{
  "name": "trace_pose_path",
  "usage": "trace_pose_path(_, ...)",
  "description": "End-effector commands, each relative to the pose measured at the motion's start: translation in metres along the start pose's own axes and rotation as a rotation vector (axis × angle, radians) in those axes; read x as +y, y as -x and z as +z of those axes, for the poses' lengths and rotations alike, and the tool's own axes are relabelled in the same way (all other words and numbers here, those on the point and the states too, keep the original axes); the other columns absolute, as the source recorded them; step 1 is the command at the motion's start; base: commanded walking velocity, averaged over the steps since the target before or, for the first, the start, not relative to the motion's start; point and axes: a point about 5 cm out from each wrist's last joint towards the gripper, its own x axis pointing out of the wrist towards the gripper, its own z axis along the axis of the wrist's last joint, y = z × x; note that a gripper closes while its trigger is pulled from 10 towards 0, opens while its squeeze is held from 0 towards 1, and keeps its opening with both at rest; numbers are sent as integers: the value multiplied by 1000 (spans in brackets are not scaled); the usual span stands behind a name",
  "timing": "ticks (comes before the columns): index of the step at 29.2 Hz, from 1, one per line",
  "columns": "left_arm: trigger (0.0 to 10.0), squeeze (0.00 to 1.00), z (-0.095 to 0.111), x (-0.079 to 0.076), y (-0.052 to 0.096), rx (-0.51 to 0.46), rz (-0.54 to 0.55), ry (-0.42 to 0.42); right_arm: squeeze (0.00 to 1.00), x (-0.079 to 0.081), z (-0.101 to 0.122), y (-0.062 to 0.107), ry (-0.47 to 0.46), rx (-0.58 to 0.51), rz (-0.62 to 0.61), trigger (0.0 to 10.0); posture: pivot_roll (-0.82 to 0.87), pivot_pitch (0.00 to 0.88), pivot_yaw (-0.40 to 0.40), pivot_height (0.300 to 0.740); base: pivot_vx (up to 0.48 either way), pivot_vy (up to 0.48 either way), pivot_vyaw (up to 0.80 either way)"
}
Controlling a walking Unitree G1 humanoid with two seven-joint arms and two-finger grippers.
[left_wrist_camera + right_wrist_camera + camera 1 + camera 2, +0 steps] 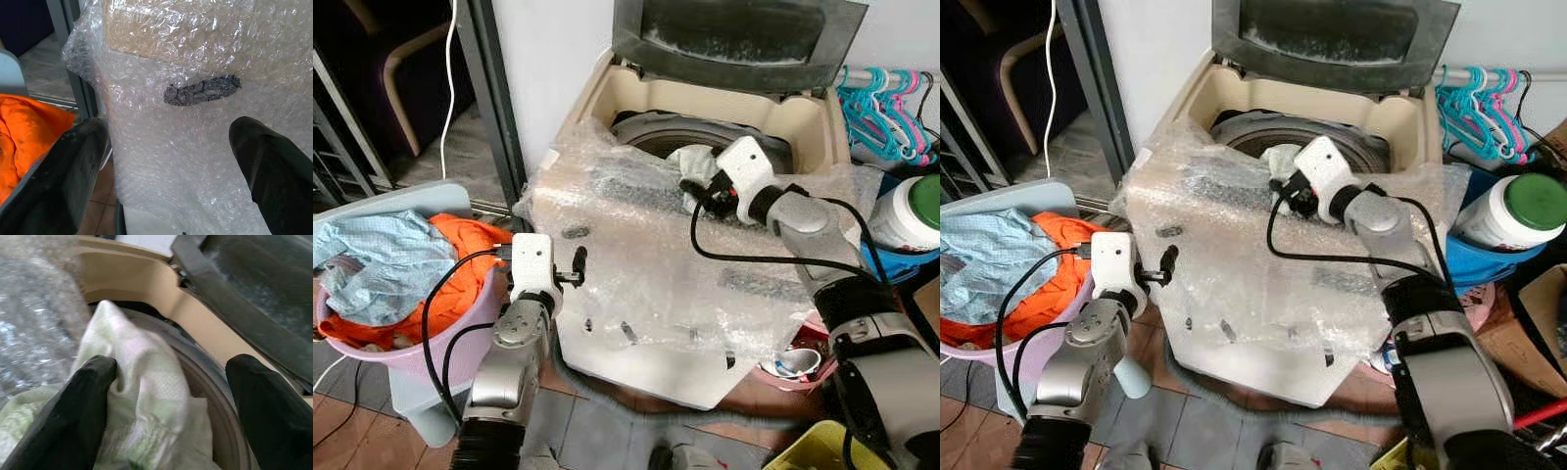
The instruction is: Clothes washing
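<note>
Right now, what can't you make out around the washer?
- Washer drum interior: head views, hidden by the rim, right gripper and pale cloth.
- Washer front panel: markings blurred under bubble wrap.
- Laundry basket lower contents: covered by orange garment and blue cloth.

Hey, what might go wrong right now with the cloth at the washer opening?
The pale cloth lies on the drum's rim, not fully inside, so it may slip back out over the bubble wrap. With its jaws open, the right gripper has no hold on it. Its cable could snag the wrap.

no legible text, labels or brands
</note>
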Motion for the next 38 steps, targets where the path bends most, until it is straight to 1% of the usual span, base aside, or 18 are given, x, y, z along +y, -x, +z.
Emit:
trace_pose_path(1,10000,0,3,-3,-1,-12,-11,-2,1000,-21,13,1,-37,-44,-111,10000,-28,0,-33,740,0,0,0)
trace_pose_path(2,10000,0,3,-2,-1,-12,-11,-3,976,-23,17,1,-58,-68,-113,10000,-29,0,-32,740,0,0,0)
trace_pose_path(4,10000,0,3,-2,-1,-12,-11,-6,0,-17,21,1,-75,-97,-71,10000,-30,0,-30,740,0,0,0)
trace_pose_path(5,10000,0,4,-2,-2,-14,-12,-8,0,-12,20,-2,-49,-103,-51,10000,-29,0,-24,740,0,0,0)
trace_pose_path(12,10000,0,12,-1,-4,-38,-2,-27,0,3,20,-3,-58,-115,32,10000,-19,9,-13,740,0,0,0)
trace_pose_path(13,10000,0,15,1,-4,-45,5,-37,0,8,20,-2,-75,-121,66,10000,-17,17,-9,740,0,0,0)
trace_pose_path(14,10000,0,21,4,-2,-59,17,-61,0,25,25,5,-54,-170,175,10000,1,38,-3,740,0,0,0)
trace_pose_path(16,10000,0,22,6,2,-64,20,-67,0,36,30,13,-42,-211,247,10000,-8,57,-12,740,0,0,0)
trace_pose_path(22,10000,0,1,8,12,-10,28,-57,0,46,22,25,-58,-201,310,10000,-18,36,-13,740,0,0,0)
trace_pose_path(25,10000,0,1,7,13,-7,24,-55,0,44,16,24,-54,-167,270,10000,-18,36,-13,740,0,0,0)
trace_pose_path(27,10000,0,-1,9,11,0,24,-56,0,31,-1,18,-85,-57,91,10000,-9,11,-11,740,0,0,0)
trace_pose_path(29,10000,0,-2,10,11,3,25,-57,0,27,-6,19,-107,-28,38,10000,-9,11,-11,740,0,0,0)
trace_pose_path(30,10000,0,-2,11,11,10,25,-62,0,21,-12,24,-74,30,-7,10000,-12,4,-2,740,0,0,0)
trace_pose_path(31,10000,0,-2,11,11,10,25,-62,0,21,-12,24,-74,30,-7,10000,-12,4,-2,740,0,0,0)
trace_pose_path(33,10000,0,-3,11,10,17,8,-76,0,5,-21,30,58,126,-106,10000,-26,0,11,740,0,0,0)
trace_pose_path(35,10000,0,-3,9,9,16,3,-78,0,-15,-23,32,70,174,-246,10000,-34,0,14,740,0,0,0)
trace_pose_path(36,10000,0,-2,9,8,15,1,-78,0,-23,-24,33,67,188,-299,10000,-34,0,14,740,0,0,0)
trace_pose_path(38,10000,0,0,8,7,10,2,-75,0,-27,-12,31,29,105,-315,10000,-35,0,12,740,0,0,0)
